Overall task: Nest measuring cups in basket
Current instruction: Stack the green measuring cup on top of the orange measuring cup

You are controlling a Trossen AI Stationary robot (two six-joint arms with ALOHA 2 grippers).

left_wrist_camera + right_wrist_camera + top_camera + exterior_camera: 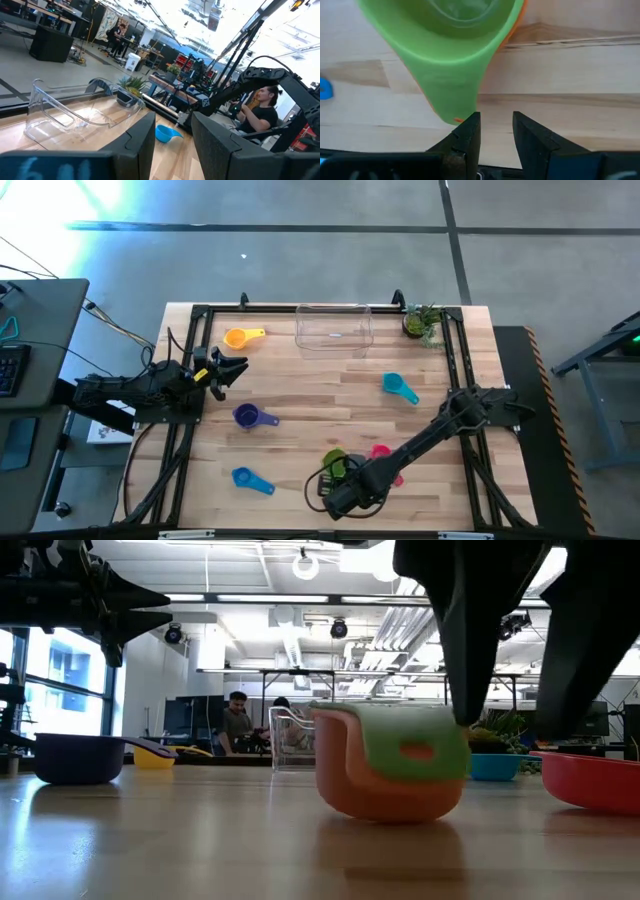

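Tabletop: green cup (451, 45) handle twd right gripper (496, 131).

The clear basket (334, 327) sits empty at twelve o'clock. Loose cups lie around: yellow (240, 337) at ten, purple (249, 416) at eight, blue (249, 479) at seven, teal (399, 387) at three, pink (381, 452) at five. Green cup (413, 745) sits nested in the orange cup (375, 790) at six.

No readable text or labels, perhaps blurred pale digits on left wrist housing
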